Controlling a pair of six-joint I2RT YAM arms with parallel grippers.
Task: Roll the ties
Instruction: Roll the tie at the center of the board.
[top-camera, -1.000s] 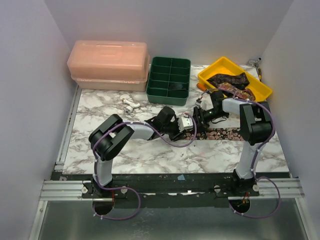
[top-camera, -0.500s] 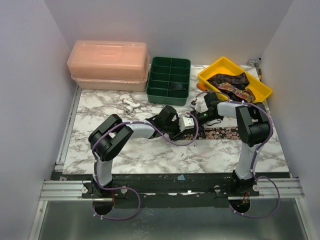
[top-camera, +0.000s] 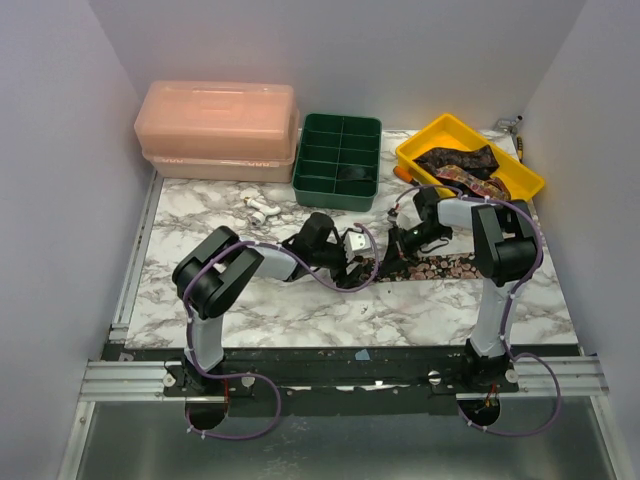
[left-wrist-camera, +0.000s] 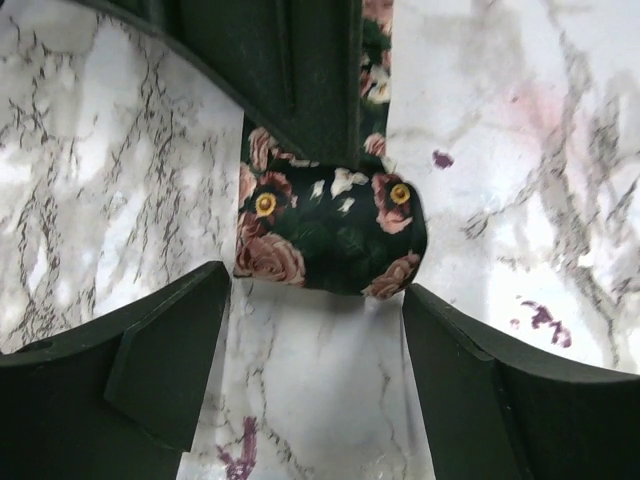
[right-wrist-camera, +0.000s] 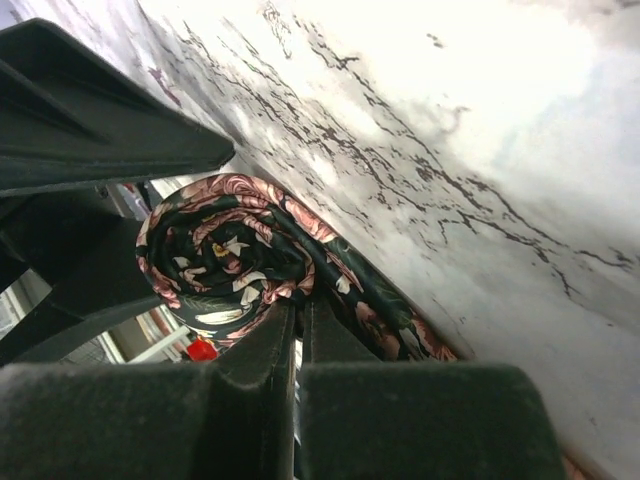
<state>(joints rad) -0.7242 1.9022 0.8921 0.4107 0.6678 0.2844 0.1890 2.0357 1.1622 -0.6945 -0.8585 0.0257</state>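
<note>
The left gripper (left-wrist-camera: 315, 300) stood open. Its two fingers were spread wide to either side of the rolled end of the tie (left-wrist-camera: 330, 235), and in the left wrist view neither touched the cloth. The right gripper (right-wrist-camera: 298, 315) had its jaws drawn together with only a hairline gap between them, the tips right against the coil. Whether any cloth was caught in them could not be told. In the left wrist view its dark fingers lay over the flat strip just behind the coil.

The coil was a tight spiral of dark floral cloth, with its axis running across the width of the strip. The unrolled rest lay flat on the marble table (left-wrist-camera: 520, 150). Its long axis ran left to right, from the coil at its left end toward the table's right side.

At the far right corner a yellow bin (top-camera: 415, 150) held other ties (top-camera: 465, 165) in a loose heap. A green tray (top-camera: 335, 198) stood to its left, well apart from the grippers.
</note>
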